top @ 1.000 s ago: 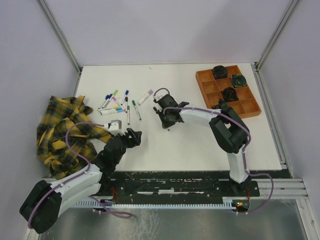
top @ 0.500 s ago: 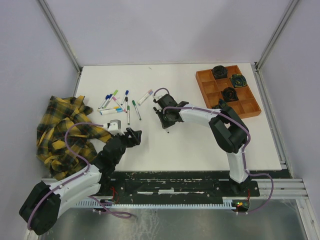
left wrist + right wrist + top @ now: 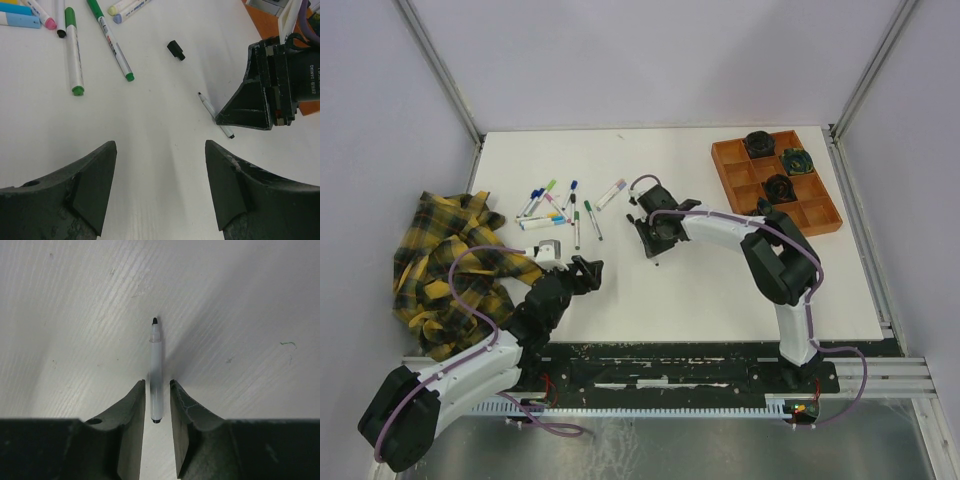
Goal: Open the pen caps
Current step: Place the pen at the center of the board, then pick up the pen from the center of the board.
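Observation:
An uncapped pen (image 3: 155,371) with a thin white barrel and a black tip lies flat on the white table between the fingers of my right gripper (image 3: 157,386). The jaws are slightly parted, with a small gap on each side of the barrel. A loose black pen cap (image 3: 175,50) lies on the table a short way beyond it. Several capped pens (image 3: 560,205) with green, blue, pink and purple caps lie in a cluster at the back left. My left gripper (image 3: 160,147) hovers wide open over bare table, holding nothing, and faces the right gripper (image 3: 260,100).
An orange tray (image 3: 728,168) with black round objects in it stands at the back right. A yellow plaid cloth (image 3: 450,260) is bunched at the table's left edge, beside my left arm.
My right gripper's jaws have spread apart from the pen barrel, which now rests on the table. The left arm has stayed where it was.

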`<state>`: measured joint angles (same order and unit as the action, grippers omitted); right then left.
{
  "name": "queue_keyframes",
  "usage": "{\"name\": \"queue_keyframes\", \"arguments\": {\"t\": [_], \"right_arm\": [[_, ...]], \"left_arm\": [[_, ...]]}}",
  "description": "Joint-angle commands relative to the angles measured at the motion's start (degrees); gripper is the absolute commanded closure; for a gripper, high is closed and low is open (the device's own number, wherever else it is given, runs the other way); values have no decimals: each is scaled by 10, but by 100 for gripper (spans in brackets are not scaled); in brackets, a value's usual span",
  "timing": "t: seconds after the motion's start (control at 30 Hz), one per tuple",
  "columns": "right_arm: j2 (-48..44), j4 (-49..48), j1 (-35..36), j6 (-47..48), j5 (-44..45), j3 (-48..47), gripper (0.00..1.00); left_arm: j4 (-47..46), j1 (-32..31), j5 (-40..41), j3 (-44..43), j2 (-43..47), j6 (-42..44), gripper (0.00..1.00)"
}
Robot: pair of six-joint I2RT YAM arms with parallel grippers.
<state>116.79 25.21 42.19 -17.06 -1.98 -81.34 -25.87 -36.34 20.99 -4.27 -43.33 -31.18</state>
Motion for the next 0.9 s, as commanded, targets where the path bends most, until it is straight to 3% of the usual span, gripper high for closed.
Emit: {"name": "queue_keyframes", "arguments": {"t": [0.0, 0.3, 0.53, 0.87], "right_arm": [[-54, 9, -9, 16, -27, -23, 66], [-142, 46, -36, 105, -147, -17, 56], [-270, 61, -133, 173, -362, 16, 53], [-433, 159, -159, 272, -370, 74, 48]], "left_arm": [[-24, 1, 22, 0, 5, 17, 22], [-11, 1, 34, -9, -3, 10, 22], [28, 2, 60, -27, -4, -9, 21], [51, 2, 58, -41, 2, -31, 17]]}}
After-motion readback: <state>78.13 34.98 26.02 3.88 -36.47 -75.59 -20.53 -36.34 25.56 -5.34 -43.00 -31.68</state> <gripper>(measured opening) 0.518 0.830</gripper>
